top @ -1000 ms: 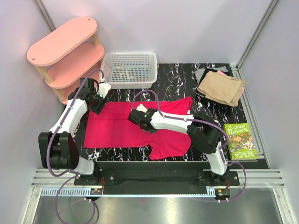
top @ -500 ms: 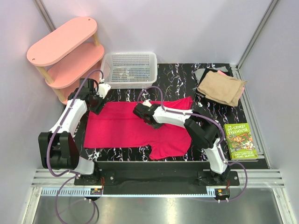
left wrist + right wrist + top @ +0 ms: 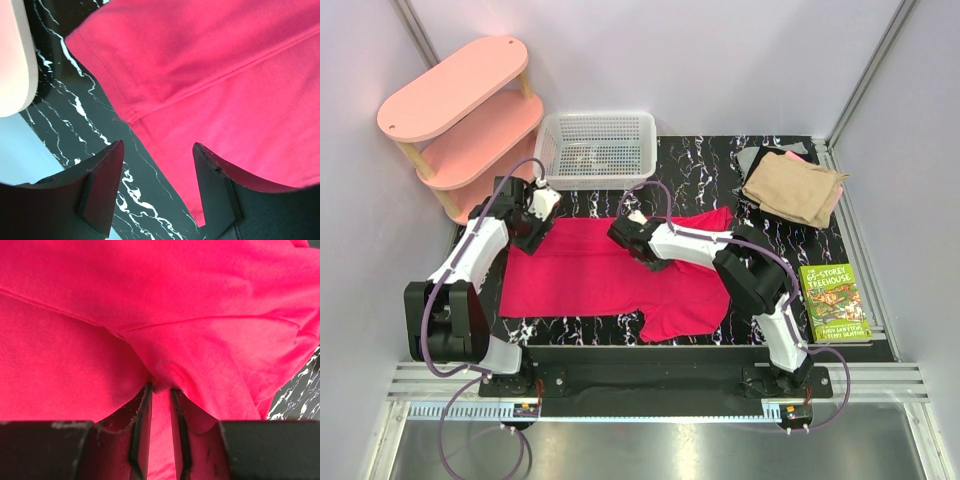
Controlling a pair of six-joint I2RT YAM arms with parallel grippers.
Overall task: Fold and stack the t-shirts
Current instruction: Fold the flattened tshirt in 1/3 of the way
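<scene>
I am watching the bright crimson-pink cloth t-shirt [image 3: 580, 280] lying flat in the middle of the black, white-veined table [image 3: 700, 170]. Its long axis is running left to right. The sleeves are sitting at the right end, and one short sleeve [image 3: 670, 322] is pointing toward the near edge.

The left gripper [image 3: 157, 148] is hovering over the shirt's far-left corner with its fingers spread wide and holding nothing. The right gripper [image 3: 161, 388] is pressing down near the shirt's middle, its fingers close together astride a small pucker of cloth. I cannot tell whether they are clamping it.

Since a second ago the right gripper is sitting further right and closer to the shirt's far edge, and the left gripper is sitting slightly further in over its corner.

The folded tan cloth shirt [image 3: 792, 187] is resting at the far-right corner.
</scene>
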